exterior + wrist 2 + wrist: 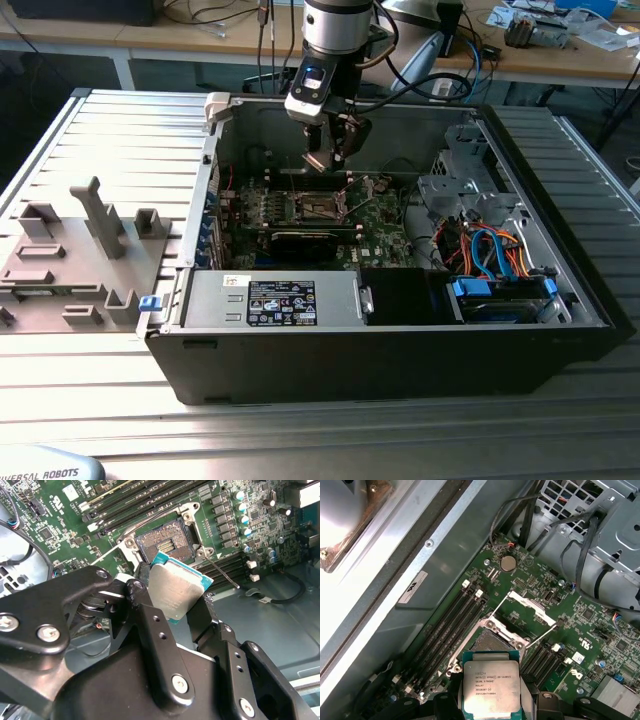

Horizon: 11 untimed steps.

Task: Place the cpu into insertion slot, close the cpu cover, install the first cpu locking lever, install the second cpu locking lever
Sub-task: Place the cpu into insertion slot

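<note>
Carefully, the gripper [172,597], clamped on edges of the cpu [491,687], holds it above the open insertion slot [492,641] and apart from it, so a good seating likely needs it level, squared to the rim, unforced.

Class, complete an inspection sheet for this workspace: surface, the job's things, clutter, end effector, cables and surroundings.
Surface: slatted metal table carrying an open computer case.
Job's things: cpu held above the insertion slot, which is bare; cpu cover raised open.
Clutter: grey fixture blocks on the table, at the exterior view's left.
End effector: shut on the cpu, above the case's board.
Cables: blue and orange cables inside the case.
Surroundings: workbench behind the table.
</note>
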{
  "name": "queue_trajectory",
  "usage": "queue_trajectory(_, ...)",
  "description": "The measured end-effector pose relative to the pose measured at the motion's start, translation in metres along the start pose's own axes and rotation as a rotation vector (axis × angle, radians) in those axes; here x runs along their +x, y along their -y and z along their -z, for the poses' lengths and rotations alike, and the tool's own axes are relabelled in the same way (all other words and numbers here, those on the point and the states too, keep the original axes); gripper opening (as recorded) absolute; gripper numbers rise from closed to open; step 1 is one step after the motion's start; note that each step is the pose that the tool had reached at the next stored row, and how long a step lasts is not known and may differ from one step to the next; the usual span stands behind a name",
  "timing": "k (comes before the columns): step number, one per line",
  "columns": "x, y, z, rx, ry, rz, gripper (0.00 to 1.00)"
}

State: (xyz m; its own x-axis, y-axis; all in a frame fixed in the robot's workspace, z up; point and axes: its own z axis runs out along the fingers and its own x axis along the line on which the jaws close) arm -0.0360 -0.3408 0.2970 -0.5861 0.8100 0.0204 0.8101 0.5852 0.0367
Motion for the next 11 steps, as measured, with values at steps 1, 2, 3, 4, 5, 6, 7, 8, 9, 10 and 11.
queue_trajectory(1,0.0000,0.0000,0.0000,0.0000,0.0000,-0.001,0.54)
queue_trajectory(2,0.0000,0.0000,0.0000,0.0000,0.0001,-0.002,0.54)
queue_trajectory(3,0.0000,0.0000,0.0000,0.0000,0.0001,-0.002,0.54)
queue_trajectory(4,0.0000,0.0000,0.0000,0.0000,0.0001,-0.003,0.54)
queue_trajectory(5,0.0000,0.0000,0.0000,-0.0001,0.0001,-0.004,0.54)
queue_trajectory(6,0.0000,0.0000,0.0000,-0.0001,0.0001,-0.005,0.54)
queue_trajectory(7,0.0000,0.0000,0.0000,-0.0001,0.0002,-0.005,0.54)
queue_trajectory(8,0.0000,0.0000,0.0000,-0.0001,0.0002,-0.006,0.54)
queue_trajectory(9,0.0000,0.0000,0.0000,-0.0002,0.0003,-0.007,0.54)
queue_trajectory(10,0.0000,0.0000,0.0000,-0.0001,0.0003,-0.008,0.54)
queue_trajectory(11,0.0000,0.0000,0.0000,-0.0001,0.0003,-0.009,0.54)
